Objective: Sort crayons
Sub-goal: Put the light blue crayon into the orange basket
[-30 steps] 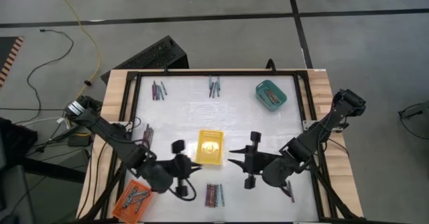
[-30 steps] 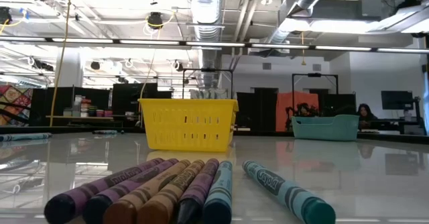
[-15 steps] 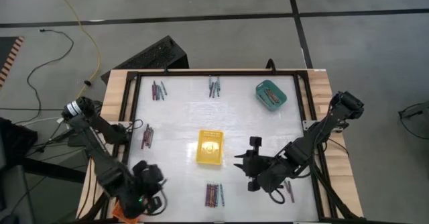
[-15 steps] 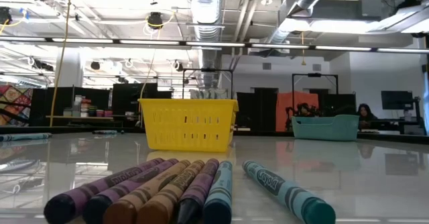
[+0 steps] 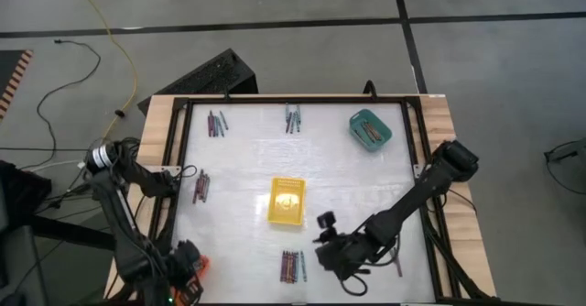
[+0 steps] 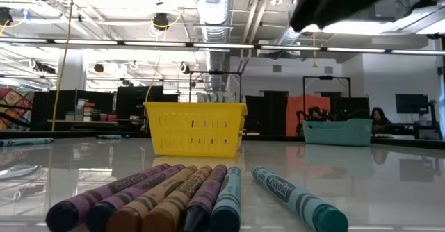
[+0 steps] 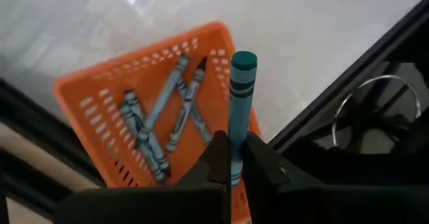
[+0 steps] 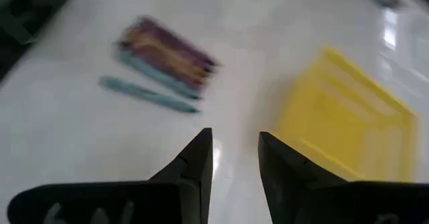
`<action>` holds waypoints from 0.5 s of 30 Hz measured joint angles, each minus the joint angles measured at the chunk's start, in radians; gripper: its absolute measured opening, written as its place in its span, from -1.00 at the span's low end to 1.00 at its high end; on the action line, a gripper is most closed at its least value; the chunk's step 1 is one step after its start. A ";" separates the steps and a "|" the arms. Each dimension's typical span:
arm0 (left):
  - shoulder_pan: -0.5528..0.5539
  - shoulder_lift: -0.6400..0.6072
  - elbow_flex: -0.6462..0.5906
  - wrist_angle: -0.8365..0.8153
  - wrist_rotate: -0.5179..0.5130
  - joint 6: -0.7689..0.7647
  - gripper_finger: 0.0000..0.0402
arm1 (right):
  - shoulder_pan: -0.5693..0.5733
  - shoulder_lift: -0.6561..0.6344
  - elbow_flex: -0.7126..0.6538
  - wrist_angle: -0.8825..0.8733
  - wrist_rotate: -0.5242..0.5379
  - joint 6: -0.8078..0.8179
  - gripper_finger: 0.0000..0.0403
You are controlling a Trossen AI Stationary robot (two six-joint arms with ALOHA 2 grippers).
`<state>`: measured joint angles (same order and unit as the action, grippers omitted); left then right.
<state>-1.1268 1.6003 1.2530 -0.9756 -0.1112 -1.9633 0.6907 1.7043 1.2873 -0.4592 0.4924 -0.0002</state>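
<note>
White desk, mid-sort: at seven o'clock the left end effector pinches a teal crayon above the orange tray; the right end effector, parted and empty, nears crayons at six. Light, stiff, slick sticks probably grip best mid-shaft.

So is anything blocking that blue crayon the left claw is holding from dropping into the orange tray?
Nothing visible does. The left gripper is shut on the blue crayon, holding it upright right over the orange tray. The tray is open-topped with only a few blue crayons lying in it.
</note>
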 joint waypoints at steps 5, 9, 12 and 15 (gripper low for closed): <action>-0.013 0.019 0.000 0.001 0.064 -0.048 -1.00 | -0.012 0.050 0.000 0.065 -0.146 -0.088 -0.42; -0.026 0.021 -0.009 0.021 0.089 -0.079 -0.98 | -0.032 0.081 0.000 0.097 -0.234 -0.117 -0.42; -0.033 0.021 -0.032 0.052 0.106 -0.092 -0.95 | -0.048 0.101 0.000 0.113 -0.286 -0.157 -0.42; -0.030 0.018 -0.065 0.095 0.138 -0.092 -0.94 | -0.060 0.115 0.000 0.121 -0.323 -0.230 -0.42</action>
<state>-1.1571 1.6179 1.1878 -0.8805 0.0264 -2.0552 0.6309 1.8198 1.2873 -0.3386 0.1696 -0.2307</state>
